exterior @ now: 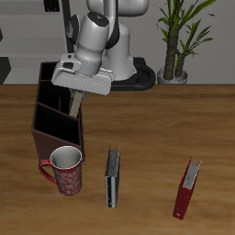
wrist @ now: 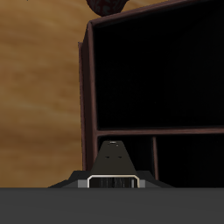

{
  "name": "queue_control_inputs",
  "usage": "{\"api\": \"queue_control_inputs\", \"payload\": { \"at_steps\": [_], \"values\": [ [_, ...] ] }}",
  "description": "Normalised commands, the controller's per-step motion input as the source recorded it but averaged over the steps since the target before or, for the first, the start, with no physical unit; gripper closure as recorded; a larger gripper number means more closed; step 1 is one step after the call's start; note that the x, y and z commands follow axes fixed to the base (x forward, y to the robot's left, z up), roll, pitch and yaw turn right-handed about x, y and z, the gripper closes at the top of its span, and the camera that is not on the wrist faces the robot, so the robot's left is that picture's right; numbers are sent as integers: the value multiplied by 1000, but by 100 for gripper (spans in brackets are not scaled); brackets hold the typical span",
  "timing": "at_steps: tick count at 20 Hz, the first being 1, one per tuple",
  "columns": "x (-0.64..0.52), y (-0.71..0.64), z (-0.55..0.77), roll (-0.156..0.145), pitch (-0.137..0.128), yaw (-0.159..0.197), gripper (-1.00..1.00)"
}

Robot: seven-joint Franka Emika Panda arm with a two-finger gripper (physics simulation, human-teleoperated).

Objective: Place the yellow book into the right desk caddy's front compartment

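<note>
Claw (exterior: 77,99) grips the yellow book (exterior: 75,106) upright, its lower end inside the caddy (exterior: 50,138).

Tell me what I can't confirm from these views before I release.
- Yellow book, lower end: in the exterior view, hidden behind the right desk caddy wall.
- Compartment floor: in the wrist view, the caddy's inside is plain black.
- Grip: fingers of the gripper are too small in the exterior view and show only at the bottom of the wrist view.
</note>
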Motion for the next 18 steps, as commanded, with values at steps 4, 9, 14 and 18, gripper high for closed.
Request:
{"api": "queue_control_inputs", "payload": {
  "at_steps": [4,9,14,18],
  "values": [
    [12,-63,-246,-15,35,6,100],
    [-13,-93,-116,-27,11,-14,100],
    [32,-75,-123,-29,25,-2,100],
    [23,-12,-40,13,52,-43,-100]
  ]
}}
